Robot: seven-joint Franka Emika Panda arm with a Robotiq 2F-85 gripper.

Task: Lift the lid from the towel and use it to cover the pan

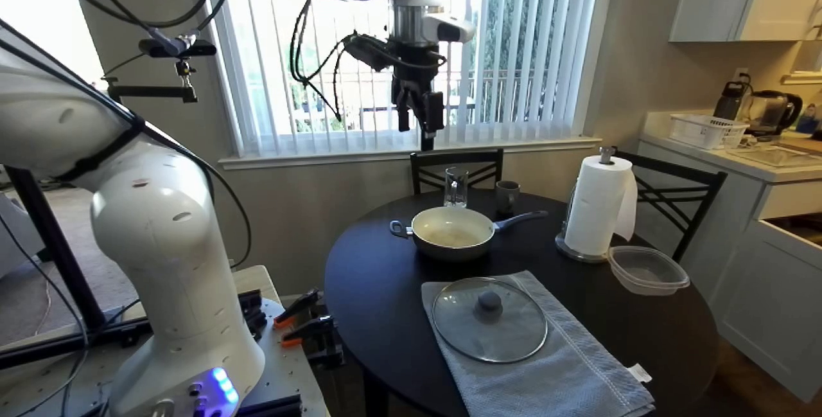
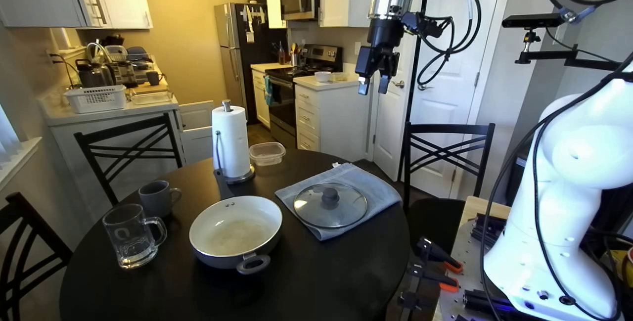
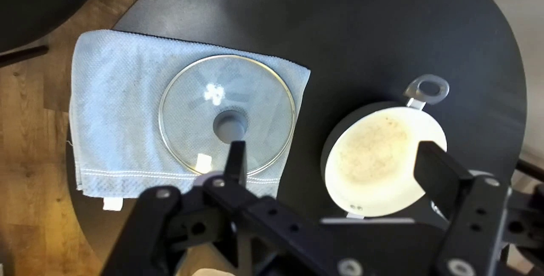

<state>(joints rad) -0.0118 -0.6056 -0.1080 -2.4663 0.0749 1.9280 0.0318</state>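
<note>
Dark table (image 1: 379, 308) — arm (image 1: 170, 230) raised above, fingers (image 3: 437, 172) parted, downward.

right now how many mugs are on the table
2: a clear glass mug near the pan, and a grey mug beside the glass one, nearer the paper towel roll. Both exterior views show both; a hidden third seems unlikely.

White rounded arm (image 1: 151, 224), looping black cables (image 2: 548, 119); blue base lights (image 1: 225, 385); black claw (image 3: 331, 152), silver screws (image 3: 350, 266).
</note>
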